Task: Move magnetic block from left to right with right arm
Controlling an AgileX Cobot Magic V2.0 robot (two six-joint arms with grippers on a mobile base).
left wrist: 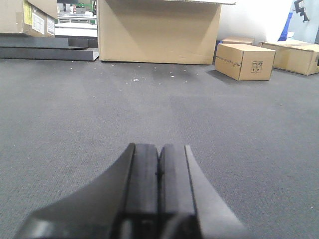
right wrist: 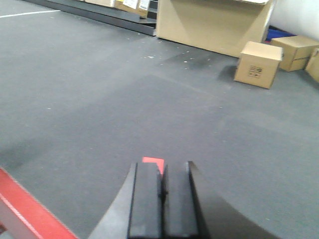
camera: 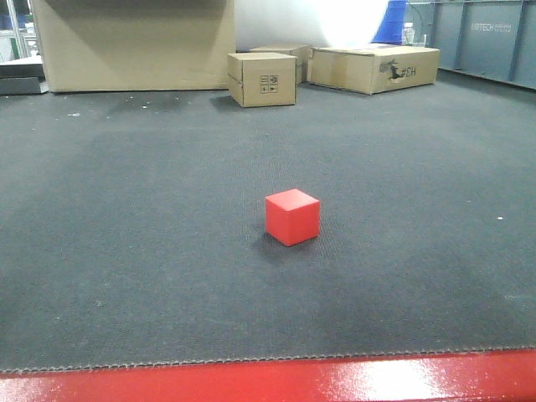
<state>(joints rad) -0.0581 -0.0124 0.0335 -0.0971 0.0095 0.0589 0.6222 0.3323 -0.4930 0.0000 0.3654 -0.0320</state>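
Dark grey carpet (camera: pixel 126 209) carries the red block (camera: pixel 292 216) alone near centre; right claw (right wrist: pixel 163 191), pads together and empty, is still well away from it, so approach stage: next, spread and straddle.

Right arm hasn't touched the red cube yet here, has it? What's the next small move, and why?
No, not yet. The red cube sits free on the dark mat. In the right wrist view the right pincer is shut, with only a sliver of the cube showing just beyond its tips. The likely next move is to open the right pincer, since shut jaws cannot straddle the cube.
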